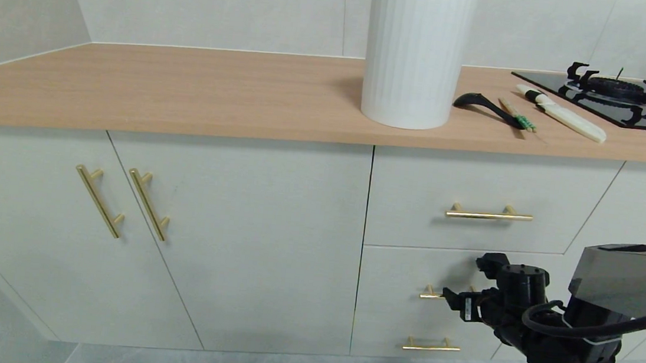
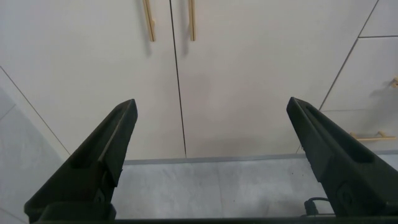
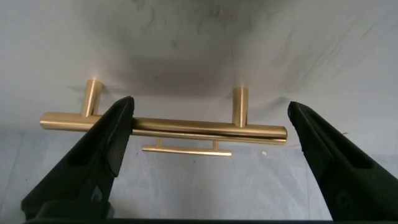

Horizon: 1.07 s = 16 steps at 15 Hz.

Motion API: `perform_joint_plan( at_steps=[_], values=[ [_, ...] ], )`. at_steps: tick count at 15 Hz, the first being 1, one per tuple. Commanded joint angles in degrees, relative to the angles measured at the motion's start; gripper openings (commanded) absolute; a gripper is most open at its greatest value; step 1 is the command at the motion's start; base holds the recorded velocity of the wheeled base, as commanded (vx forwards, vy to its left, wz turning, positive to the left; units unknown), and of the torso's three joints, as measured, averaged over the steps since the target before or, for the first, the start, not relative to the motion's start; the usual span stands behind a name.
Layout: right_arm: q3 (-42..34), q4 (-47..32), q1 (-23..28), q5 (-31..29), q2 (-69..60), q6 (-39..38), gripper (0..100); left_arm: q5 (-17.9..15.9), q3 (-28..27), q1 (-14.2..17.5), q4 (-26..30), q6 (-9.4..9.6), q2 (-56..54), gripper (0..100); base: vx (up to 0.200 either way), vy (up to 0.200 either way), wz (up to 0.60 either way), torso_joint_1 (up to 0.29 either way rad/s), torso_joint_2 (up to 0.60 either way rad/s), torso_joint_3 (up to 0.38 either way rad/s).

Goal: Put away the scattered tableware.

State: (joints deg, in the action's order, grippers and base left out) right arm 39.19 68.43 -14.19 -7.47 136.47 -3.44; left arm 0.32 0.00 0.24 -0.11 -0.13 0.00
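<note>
The scattered tableware lies on the wooden counter [image 1: 189, 88]: a black ladle [image 1: 487, 106], a pair of chopsticks [image 1: 517, 115] and a white knife [image 1: 560, 113], all just right of a tall white ribbed container [image 1: 416, 48]. Low down, my right gripper [image 1: 457, 295] is open in front of the middle drawer's gold handle [image 1: 429, 295]. From the wrist, that handle [image 3: 165, 124] runs crosswise just beyond the open right gripper [image 3: 211, 106], partly hidden by the left finger. My left gripper [image 2: 211, 109] is open, holds nothing and faces the cabinet doors.
A black gas hob [image 1: 627, 95] occupies the counter's far right. The drawer stack has a top handle [image 1: 489, 214] and a bottom handle [image 1: 430, 346]. Two cabinet doors with gold handles [image 1: 99, 200] stand to the left. Grey floor lies below.
</note>
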Motion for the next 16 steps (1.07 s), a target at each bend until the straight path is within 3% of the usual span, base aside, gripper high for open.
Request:
perform_joint_plan(
  at_steps=[1,16],
  values=[
    [-0.61,-1.19,-0.84,0.00,0.64,0.10,100,0.03,0.00,0.02,-0.07,-0.04,0.09,100,0.000,0.000,0.00,0.000,0.00,0.000],
    [-2.10,-4.18,-1.54,0.00,-1.12,0.27,100,0.03,0.00,0.02,-0.07,-0.04,0.09,100,0.000,0.000,0.00,0.000,0.00,0.000]
  ],
)
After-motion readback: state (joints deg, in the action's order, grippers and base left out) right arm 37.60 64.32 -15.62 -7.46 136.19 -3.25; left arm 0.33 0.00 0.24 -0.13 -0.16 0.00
